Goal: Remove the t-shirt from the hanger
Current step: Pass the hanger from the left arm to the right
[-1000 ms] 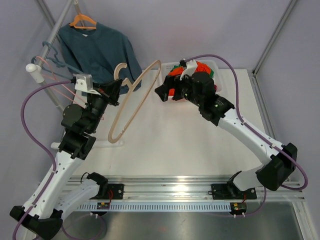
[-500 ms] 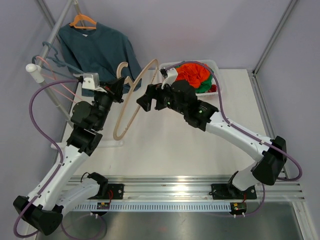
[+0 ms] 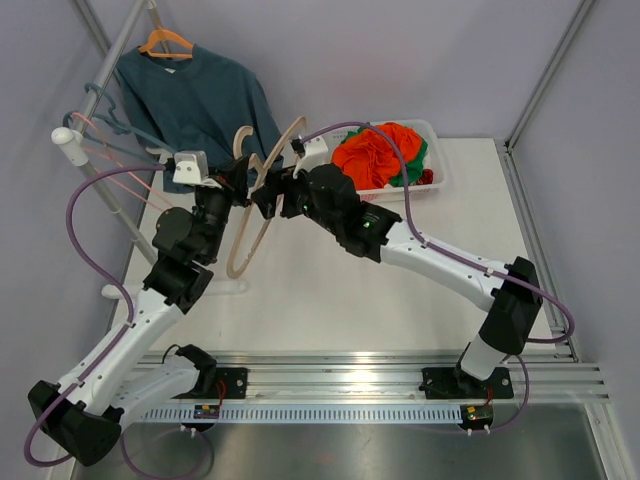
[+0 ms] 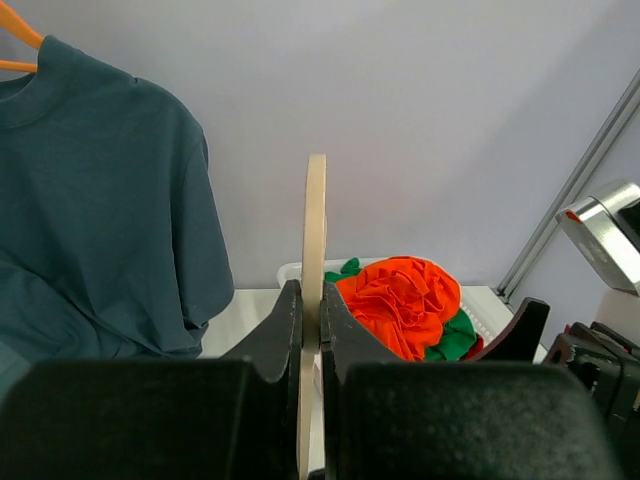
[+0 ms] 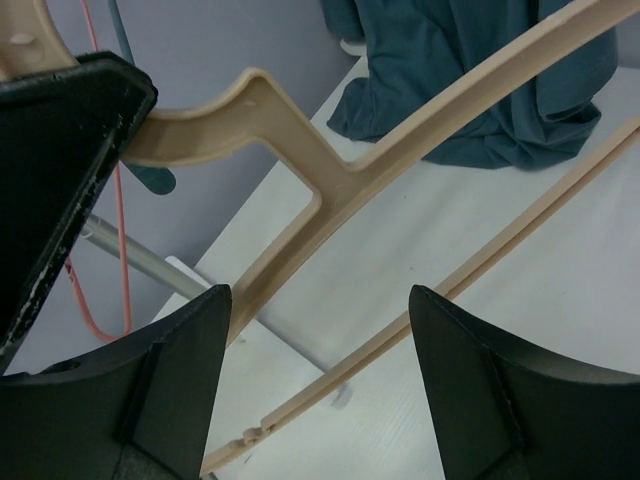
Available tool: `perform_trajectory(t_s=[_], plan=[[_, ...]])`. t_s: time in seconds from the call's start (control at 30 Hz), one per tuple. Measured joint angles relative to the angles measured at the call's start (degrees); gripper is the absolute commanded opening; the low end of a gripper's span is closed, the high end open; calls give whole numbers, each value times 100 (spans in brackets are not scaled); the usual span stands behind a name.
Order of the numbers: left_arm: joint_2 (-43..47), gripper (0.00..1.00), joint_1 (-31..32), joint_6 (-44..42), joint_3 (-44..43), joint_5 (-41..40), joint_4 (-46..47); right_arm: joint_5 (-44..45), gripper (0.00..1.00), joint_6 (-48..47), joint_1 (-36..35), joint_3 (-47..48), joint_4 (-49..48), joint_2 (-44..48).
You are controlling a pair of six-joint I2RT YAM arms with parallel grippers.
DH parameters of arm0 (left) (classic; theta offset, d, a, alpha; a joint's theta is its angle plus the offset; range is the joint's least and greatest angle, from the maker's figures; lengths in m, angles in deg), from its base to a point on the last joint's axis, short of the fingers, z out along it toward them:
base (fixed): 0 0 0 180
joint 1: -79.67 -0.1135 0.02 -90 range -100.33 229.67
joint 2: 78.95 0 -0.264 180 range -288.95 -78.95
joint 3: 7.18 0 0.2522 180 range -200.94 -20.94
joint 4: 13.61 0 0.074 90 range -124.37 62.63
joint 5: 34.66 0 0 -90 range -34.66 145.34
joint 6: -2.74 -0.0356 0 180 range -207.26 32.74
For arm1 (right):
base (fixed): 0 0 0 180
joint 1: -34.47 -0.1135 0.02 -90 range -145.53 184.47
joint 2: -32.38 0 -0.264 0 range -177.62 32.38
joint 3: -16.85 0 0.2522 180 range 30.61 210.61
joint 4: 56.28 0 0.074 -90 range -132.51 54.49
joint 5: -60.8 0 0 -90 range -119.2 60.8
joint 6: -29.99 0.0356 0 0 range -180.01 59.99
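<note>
between left gripper [image 4: 312,300] jaws: bare wooden hanger [image 4: 315,200], clamped edge-on to steady it
between right gripper [image 5: 318,300] jaws: its shoulder bar, jaws apart, likely for a handover

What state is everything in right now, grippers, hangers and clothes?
left gripper, shut on beige hanger.
right gripper, open, close to that hanger, not gripping.
beige hanger, bare, held up.
teal t-shirt, hung on orange hanger.
orange clothes, bunched in white bin.

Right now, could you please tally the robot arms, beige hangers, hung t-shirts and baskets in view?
Robot arms: 2 (left arm, right arm)
Beige hanger: 1
Teal t-shirt hung on the rail: 1
White basket: 1
Total: 5
</note>
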Motion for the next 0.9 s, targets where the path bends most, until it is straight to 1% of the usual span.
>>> perform_trajectory(t_s=[0.17,0.33,0.67,0.9], plan=[[-37,0,79,-94,0,-140,2,267,74,-293,-61,0,-417,-96],[-98,0,96,-133,-42,-236,-129,516,74,-787,-190,-39,-970,-116],[-144,0,111,-125,-400,-289,-688,560,71,-1838,-221,-280,-1864,-199],[-144,0,111,-50,-717,-262,-1213,505,67,-2426,-221,-446,-2208,-323]])
